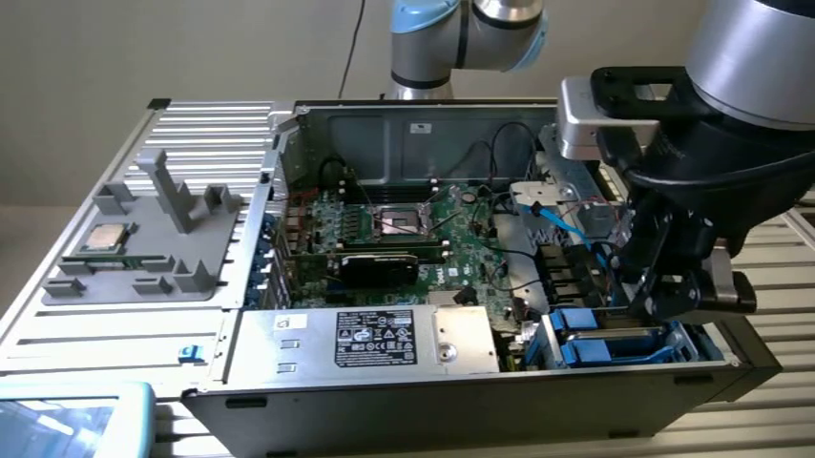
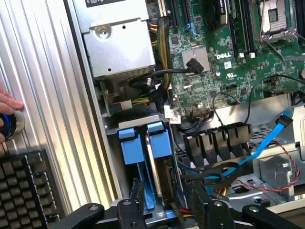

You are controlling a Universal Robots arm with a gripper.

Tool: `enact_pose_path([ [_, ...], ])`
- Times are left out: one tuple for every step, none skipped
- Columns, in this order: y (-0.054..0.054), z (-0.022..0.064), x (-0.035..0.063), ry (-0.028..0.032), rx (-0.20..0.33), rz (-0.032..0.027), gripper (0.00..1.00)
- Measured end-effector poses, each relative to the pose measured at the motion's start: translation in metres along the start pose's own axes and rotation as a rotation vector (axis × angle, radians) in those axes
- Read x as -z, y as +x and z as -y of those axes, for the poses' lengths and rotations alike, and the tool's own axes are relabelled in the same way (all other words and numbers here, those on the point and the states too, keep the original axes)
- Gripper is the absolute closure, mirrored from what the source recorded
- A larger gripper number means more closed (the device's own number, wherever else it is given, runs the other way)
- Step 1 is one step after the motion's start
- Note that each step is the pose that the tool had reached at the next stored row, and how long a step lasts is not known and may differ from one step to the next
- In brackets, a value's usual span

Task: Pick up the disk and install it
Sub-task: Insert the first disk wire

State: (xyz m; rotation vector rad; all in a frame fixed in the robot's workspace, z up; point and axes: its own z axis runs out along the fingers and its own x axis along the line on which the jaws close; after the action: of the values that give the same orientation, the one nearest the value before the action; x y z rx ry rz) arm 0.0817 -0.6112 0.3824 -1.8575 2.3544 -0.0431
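The disk (image 2: 159,155) stands on edge in the drive bay (image 2: 138,121) at a front corner of the computer case (image 1: 446,405), as the bay's guides require. The gripper (image 2: 169,207) hangs directly above, jaws clamping its flat faces.

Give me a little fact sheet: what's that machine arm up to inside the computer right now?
Setting: open computer case on a slatted metal table
Disk: blue-bracketed disk standing on edge in the drive bay, at a corner of the case
Gripper: gripper right over the disk, fingers closed on it
Held: the disk
Person: a hand beside a blue-ringed button on the table
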Motion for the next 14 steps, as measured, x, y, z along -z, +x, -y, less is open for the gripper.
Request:
enact_pose_path([
  [0.003, 0.0009, -0.0001, -0.0027, -0.001, 0.0046, 0.48],
  [0.006, 0.0016, -0.0005, -0.0061, -0.001, 0.0078, 0.48],
  [0.009, 0.0022, -0.0011, -0.0101, -0.002, 0.01, 0.48],
  [0.011, 0.0028, -0.0018, -0.0146, -0.003, 0.0117, 0.48],
  [0.013, 0.0035, -0.0026, -0.0191, -0.003, 0.0131, 0.48],
  [0.015, 0.0044, -0.0034, -0.0234, -0.004, 0.0141, 0.48],
  [0.016, 0.0056, -0.0044, -0.0265, -0.004, 0.0151, 0.48],
  [0.016, 0.0076, -0.0058, -0.0278, -0.004, 0.0164, 0.48],
  [0.016, 0.0098, -0.0074, -0.0285, -0.004, 0.0176, 0.48],
  [0.016, 0.0121, -0.0089, -0.0291, -0.004, 0.0191, 0.48],
  [0.016, 0.0145, -0.0104, -0.0297, -0.003, 0.0202, 0.48],
  [0.015, 0.0171, -0.0118, -0.0301, -0.001, 0.0205, 0.48],
  [0.015, 0.0186, -0.0128, -0.0304, 0.002, 0.0209, 0.48],
  [0.015, 0.0196, -0.0134, -0.0311, 0.008, 0.0214, 0.48],
])
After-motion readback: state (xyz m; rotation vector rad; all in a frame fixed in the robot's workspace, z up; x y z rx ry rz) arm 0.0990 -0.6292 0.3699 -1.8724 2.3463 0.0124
